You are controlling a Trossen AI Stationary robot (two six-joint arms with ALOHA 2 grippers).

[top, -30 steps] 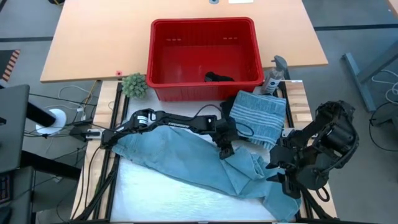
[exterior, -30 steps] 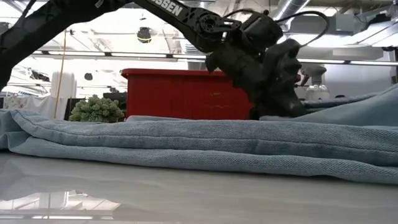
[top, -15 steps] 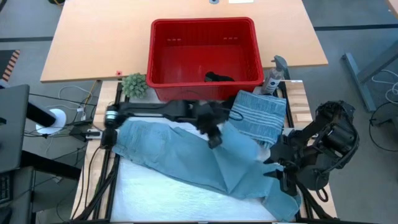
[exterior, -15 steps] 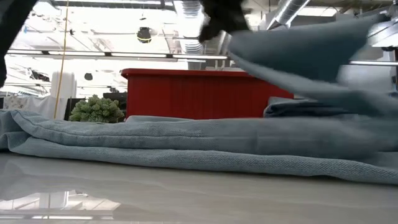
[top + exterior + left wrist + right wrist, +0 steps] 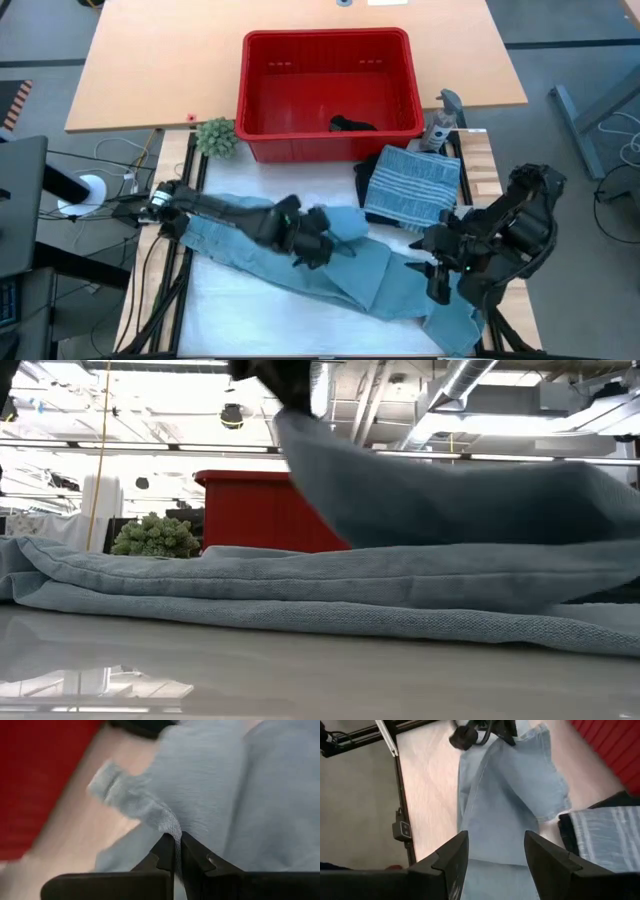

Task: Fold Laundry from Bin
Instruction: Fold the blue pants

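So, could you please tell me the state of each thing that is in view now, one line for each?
Left tool: shut on the denim garment, pinching its edge, lifted.
Right tool: open, holding nothing, above the denim.
Denim garment: spread on the table, one part raised and being folded over.
Striped cloth: folded, lying beside the bin.
Bin: upright, almost empty.
Dark garment: crumpled inside the bin.
Plant: upright, beside the bin.

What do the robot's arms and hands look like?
Both arms are black, built of chunky jointed segments with thin black cables looping alongside. Each ends in a hand with two flat, dark, angular fingers: left hand, right hand. No lettering is readable now.
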